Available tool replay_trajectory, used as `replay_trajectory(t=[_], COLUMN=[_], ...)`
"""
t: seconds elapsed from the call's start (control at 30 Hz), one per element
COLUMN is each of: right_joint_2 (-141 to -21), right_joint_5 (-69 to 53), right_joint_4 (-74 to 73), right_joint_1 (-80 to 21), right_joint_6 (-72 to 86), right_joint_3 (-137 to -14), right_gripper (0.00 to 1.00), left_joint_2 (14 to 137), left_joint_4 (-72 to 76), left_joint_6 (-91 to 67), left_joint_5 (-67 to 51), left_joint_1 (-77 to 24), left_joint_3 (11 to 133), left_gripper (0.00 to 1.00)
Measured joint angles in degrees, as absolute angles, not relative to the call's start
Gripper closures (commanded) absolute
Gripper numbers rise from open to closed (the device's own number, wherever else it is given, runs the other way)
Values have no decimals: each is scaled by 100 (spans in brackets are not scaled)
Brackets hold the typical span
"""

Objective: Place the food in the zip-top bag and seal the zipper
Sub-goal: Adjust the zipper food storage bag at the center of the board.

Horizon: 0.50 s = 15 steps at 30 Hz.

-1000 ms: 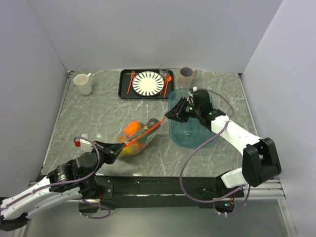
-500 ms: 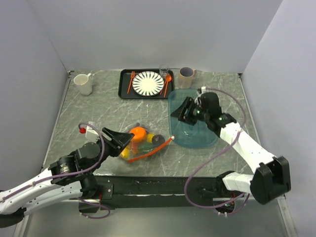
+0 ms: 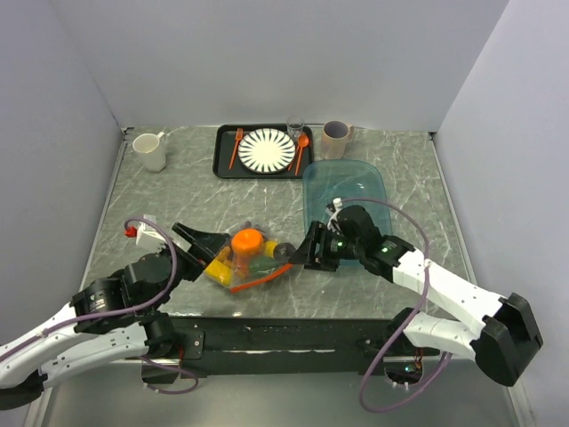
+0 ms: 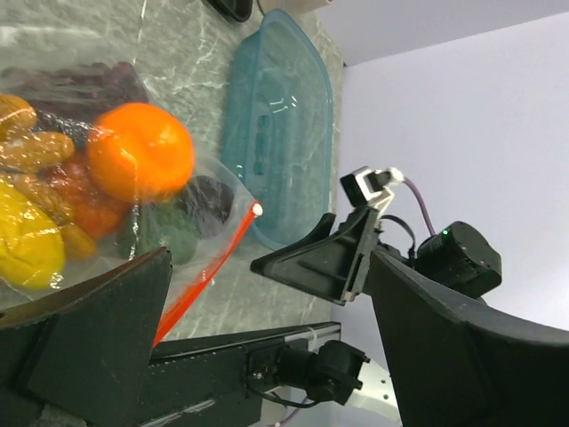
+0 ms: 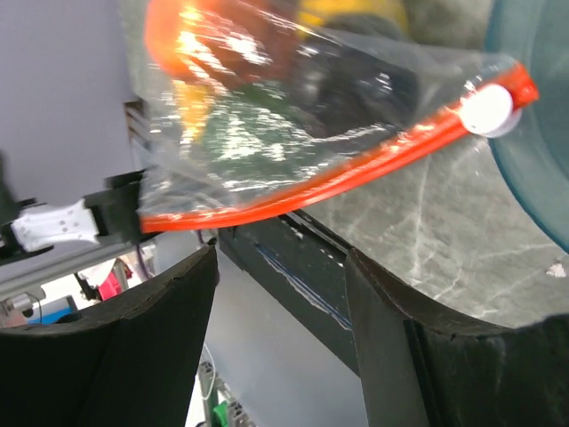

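Lying near the table's 6 o'clock edge, the bag (image 3: 267, 269) holds the food (image 3: 233, 267): an orange (image 4: 140, 151), a yellow piece (image 4: 27, 249), dark purple (image 4: 209, 196) and green (image 4: 164, 233) ones. The zipper (image 3: 258, 279) runs along the bag's 6 o'clock side, with its white slider (image 5: 487, 108) at the 3 o'clock end, near the tub (image 3: 347, 182). The left gripper (image 3: 209, 249) sits at the bag's 9 o'clock and the right gripper (image 3: 300, 252) at its 3 o'clock. Both have their fingers spread wide, gripping nothing.
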<state>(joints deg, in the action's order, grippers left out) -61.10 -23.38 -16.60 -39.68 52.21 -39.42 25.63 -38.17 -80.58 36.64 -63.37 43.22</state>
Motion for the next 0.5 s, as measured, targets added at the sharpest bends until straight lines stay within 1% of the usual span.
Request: replay_trajectory(t=[0.1, 0.23, 0.33, 0.5], right_joint_2=[-6366, -6910, -7509, -8586], right_joint_5=[-2255, -1986, -1730, -1199], right_joint_4=[-1660, -1868, -2091, -2550], right_joint_1=[-4132, -4624, -4845, -4845], right_joint_6=[5312, 5240, 5059, 4584], right_joint_3=[-3931, -4152, -4633, -5760], right_gripper=[33, 33, 33, 33], left_joint_2=[2609, 2930, 3275, 3667], left_joint_4=[-3896, -3964, -4051, -4246], left_joint_6=[-7953, -7773, -7614, -7345], left_joint_5=[3695, 3675, 3640, 3579], left_joint_1=[-6337, -6335, -6335, -6337], left_joint_3=[4366, 4525, 4681, 4936], left_gripper=[1, 1, 1, 1])
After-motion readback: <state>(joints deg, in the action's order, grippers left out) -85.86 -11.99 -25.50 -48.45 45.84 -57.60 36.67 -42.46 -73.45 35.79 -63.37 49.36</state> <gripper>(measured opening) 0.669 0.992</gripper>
